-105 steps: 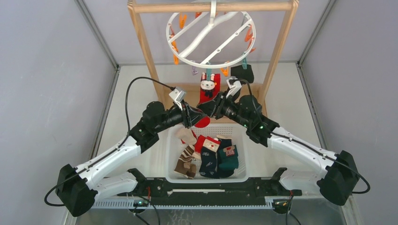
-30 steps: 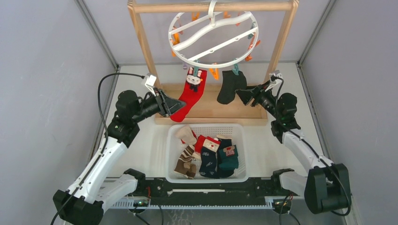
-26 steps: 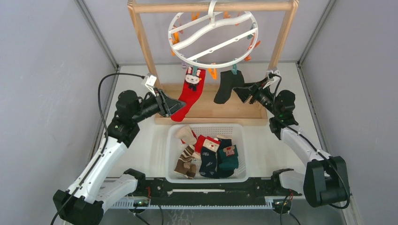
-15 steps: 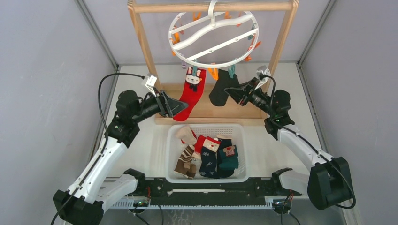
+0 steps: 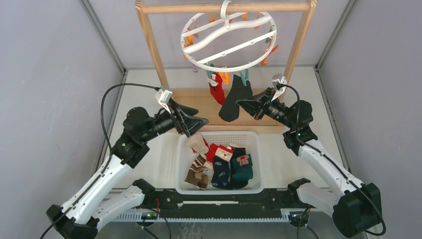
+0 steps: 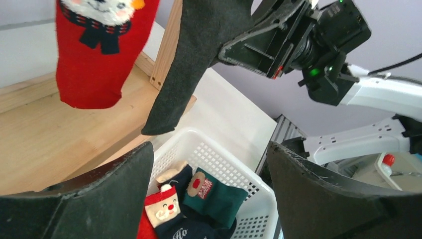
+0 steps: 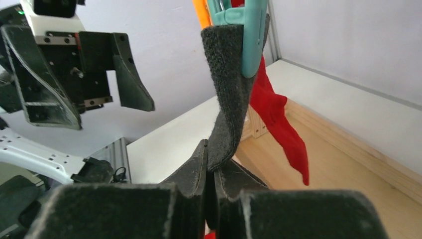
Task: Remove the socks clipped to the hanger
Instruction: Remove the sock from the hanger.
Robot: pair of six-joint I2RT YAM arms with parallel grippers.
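The white round hanger [image 5: 226, 36] hangs from the wooden rack. A red sock [image 5: 215, 90] with a bear face [image 6: 99, 47] and a black sock [image 5: 232, 102] dangle from its clips. A teal clip [image 7: 249, 37] holds the black sock [image 7: 230, 99]. My right gripper [image 5: 244, 104] is shut on the black sock's right edge [image 7: 211, 169], the fabric pinched between its fingers. My left gripper [image 5: 200, 117] is open and empty [image 6: 209, 189], below and left of both socks, over the basket's far rim.
A white basket [image 5: 221, 134] between the arms holds several removed socks [image 5: 224, 164]. The wooden rack's posts [image 5: 154, 55] and base board [image 6: 45, 134] stand behind it. Orange clips [image 5: 225, 77] hang empty from the ring.
My left gripper opened, let go of the red sock and moved right toward the basket. The red sock swung back under the ring. My right gripper moved left and shut on the black sock.
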